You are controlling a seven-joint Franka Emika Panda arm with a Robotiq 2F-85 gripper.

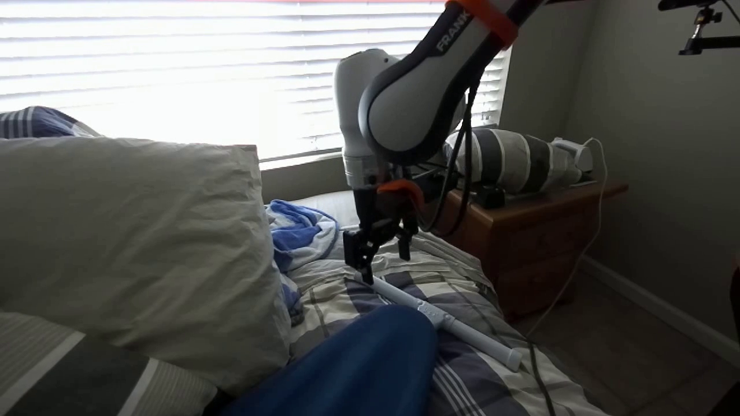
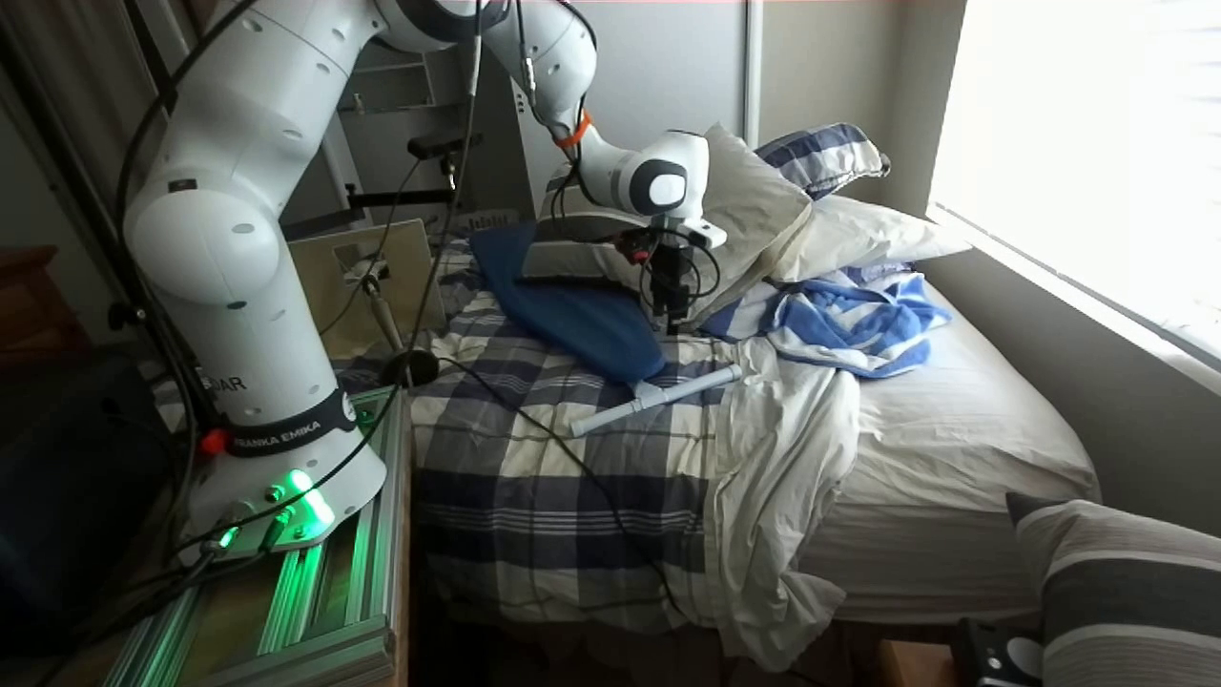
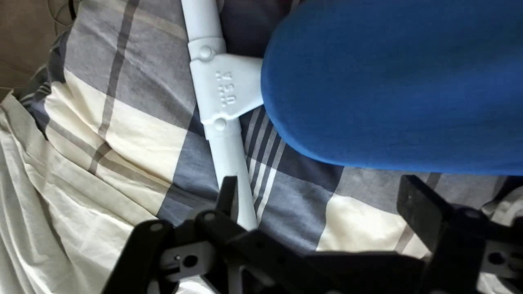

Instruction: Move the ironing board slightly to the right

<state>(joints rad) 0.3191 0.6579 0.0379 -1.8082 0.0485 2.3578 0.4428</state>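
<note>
The ironing board is the long blue padded board with a rounded end, lying on the bed in both exterior views (image 1: 370,364) (image 2: 563,320) and filling the upper right of the wrist view (image 3: 392,85). A white tube foot (image 1: 474,336) crosses its rounded end in a T; the foot also shows in the wrist view (image 3: 229,87). My gripper (image 1: 386,267) is open with nothing between its fingers, beside the board's long edge. In the wrist view the gripper (image 3: 318,192) has one finger overlapping the foot's near end; I cannot tell whether they touch.
A plaid cover (image 2: 544,477) lies on the bed under the board. A big off-white pillow (image 1: 133,248) and a blue-white towel (image 1: 300,231) lie beside the gripper. A wooden nightstand (image 1: 549,208) holds a striped pillow (image 1: 514,159). A cable (image 2: 572,458) crosses the bed.
</note>
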